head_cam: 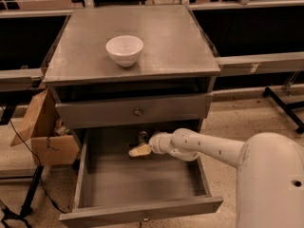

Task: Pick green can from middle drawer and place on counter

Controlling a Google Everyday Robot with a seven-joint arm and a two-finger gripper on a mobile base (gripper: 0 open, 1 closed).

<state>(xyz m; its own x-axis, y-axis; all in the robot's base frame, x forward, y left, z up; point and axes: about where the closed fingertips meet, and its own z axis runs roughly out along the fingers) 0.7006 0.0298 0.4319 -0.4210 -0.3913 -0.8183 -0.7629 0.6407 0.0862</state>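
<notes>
Gripper [137, 150], one: lower centre of frame, inside the middle drawer [142, 186], tip pointing left; whether it is released or clenched cannot be told. Green can [143, 136], one: drawer's rear, just above the gripper. Drawers, two: middle open, top drawer [135, 111] closed. Counter [175, 42], one, bearing one white bowl [124, 50]. Cardboard box [45, 134], one, left.

Hand [139, 150] in middle drawer [142, 186], can [142, 137] behind it shadowed, colour indiscernible, drawer front fully visible

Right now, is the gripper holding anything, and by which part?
Nothing seems held: the gripper is inside the middle drawer, in front of the green can.
</notes>
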